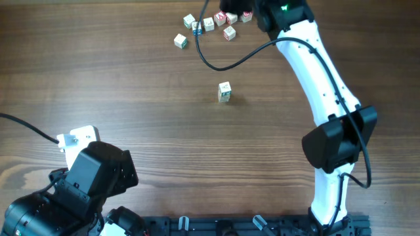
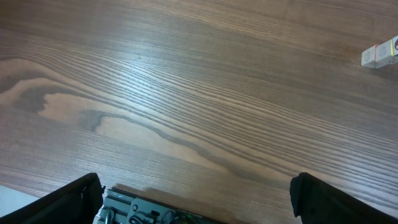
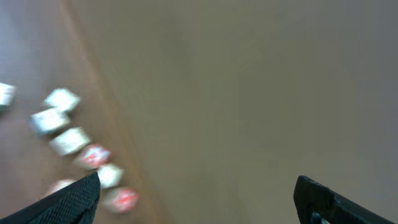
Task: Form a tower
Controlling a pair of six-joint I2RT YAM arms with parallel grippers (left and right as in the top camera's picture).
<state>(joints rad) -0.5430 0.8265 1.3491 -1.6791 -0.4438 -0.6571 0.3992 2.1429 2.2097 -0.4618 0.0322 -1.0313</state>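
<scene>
The tower [image 1: 224, 92] is standing mid-way across the worktop [image 1: 131, 78], well apart from the loose cubes [image 1: 209, 25]. The right end effector [image 3: 196, 193] is hovering over those cubes and the left end effector [image 2: 196, 196] is idling high, both gaping wide and holding nothing. The crowded cubes are inviting a double pinch, and an off-centre placement is likely risking a toppled stack.

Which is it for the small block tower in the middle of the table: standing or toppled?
Standing, it appears. Overhead, the tower shows its cream top face above a marked side, one cube wide, alone on the table.
</scene>
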